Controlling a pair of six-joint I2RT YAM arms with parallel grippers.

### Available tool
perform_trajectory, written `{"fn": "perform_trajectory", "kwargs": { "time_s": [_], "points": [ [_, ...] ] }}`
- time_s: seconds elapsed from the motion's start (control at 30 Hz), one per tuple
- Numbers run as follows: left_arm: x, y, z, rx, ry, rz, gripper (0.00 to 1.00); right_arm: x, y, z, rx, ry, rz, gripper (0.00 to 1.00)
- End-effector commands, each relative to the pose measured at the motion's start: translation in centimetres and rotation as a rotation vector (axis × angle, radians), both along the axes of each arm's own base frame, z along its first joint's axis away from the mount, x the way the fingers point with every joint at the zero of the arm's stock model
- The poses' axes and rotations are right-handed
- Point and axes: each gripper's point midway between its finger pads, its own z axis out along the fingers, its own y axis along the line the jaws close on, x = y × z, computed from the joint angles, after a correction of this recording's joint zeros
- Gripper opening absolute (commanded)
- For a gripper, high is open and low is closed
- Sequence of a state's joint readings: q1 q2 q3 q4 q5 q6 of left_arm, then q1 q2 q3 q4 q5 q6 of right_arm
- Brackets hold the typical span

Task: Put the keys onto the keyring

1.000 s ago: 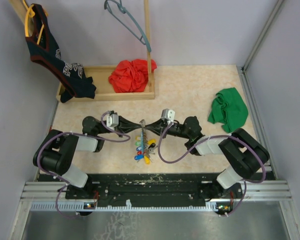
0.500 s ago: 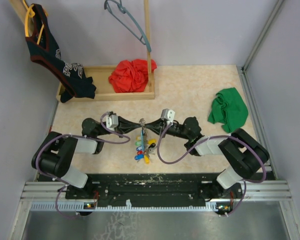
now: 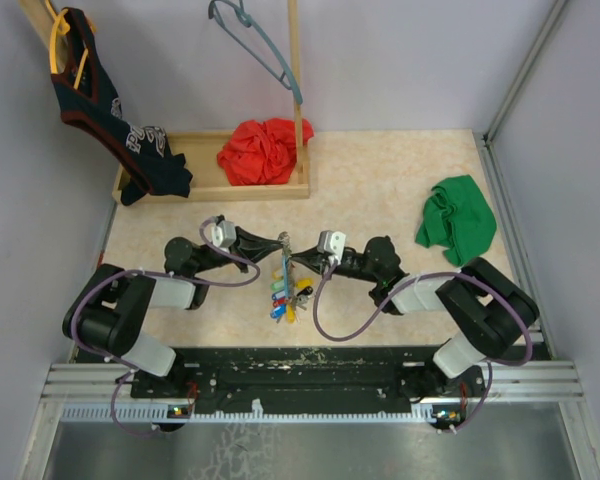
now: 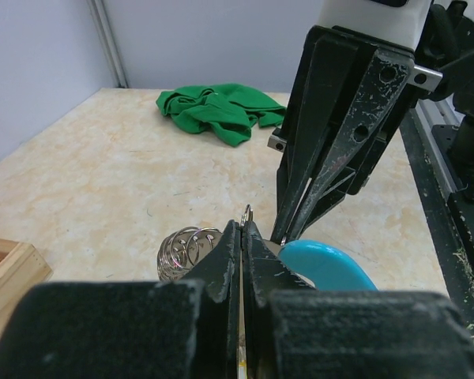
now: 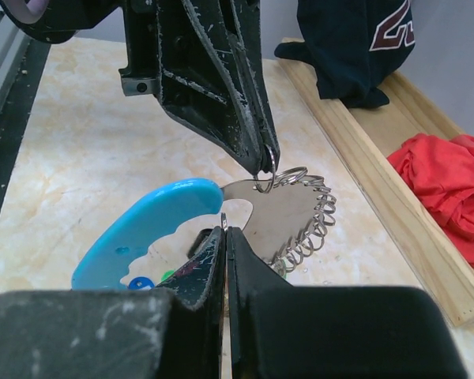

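The keyring (image 5: 280, 207) is a flat grey metal plate with a light-blue section (image 5: 138, 230), held above the table between both grippers. Several small wire rings (image 5: 310, 225) hang along its edge. My left gripper (image 4: 243, 227) is shut on one small ring (image 4: 247, 212) at the plate's tip; it also shows in the right wrist view (image 5: 267, 164). My right gripper (image 5: 224, 230) is shut on the plate's thin metal edge beside the blue section. The keys (image 3: 285, 298), with coloured heads, hang in a bunch below the plate (image 3: 284, 265). Blue and green heads (image 5: 140, 282) show under it.
A green cloth (image 3: 458, 220) lies at the right. A wooden tray (image 3: 270, 190) at the back holds a red cloth (image 3: 263, 150) and a dark shirt (image 3: 130, 135). A grey-blue hanger (image 3: 260, 45) hangs on a wooden post.
Both grippers have turned a little with the plate between them. The right wrist has stayed in about the same place and so has the key bunch.
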State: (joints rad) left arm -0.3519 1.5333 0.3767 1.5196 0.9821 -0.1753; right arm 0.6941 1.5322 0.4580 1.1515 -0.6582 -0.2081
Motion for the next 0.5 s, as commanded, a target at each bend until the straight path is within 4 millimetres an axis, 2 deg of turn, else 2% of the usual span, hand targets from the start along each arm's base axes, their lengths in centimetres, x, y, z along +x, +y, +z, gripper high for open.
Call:
{"fn": "perform_trajectory", "kwargs": {
  "time_s": [0.0,0.13,0.23,0.47],
  "points": [
    [-1.4,0.3,5.2,-0.120,-0.240,0.007,0.00,0.0,0.0,2.2,0.038,-0.076,-0.013,0.00],
    [-1.4,0.3,4.8,-0.112,-0.245,0.010,0.00,1.5,-1.2,2.0,0.048,0.040,-0.134,0.00],
    [-1.3,0.3,4.7,-0.110,-0.246,0.010,0.00,1.5,-2.4,1.2,0.016,0.147,-0.201,0.00],
    [-1.1,0.4,4.4,-0.103,-0.256,0.023,0.00,0.1,-7.2,-3.6,-0.182,0.475,-0.460,0.00]
  ]
}}
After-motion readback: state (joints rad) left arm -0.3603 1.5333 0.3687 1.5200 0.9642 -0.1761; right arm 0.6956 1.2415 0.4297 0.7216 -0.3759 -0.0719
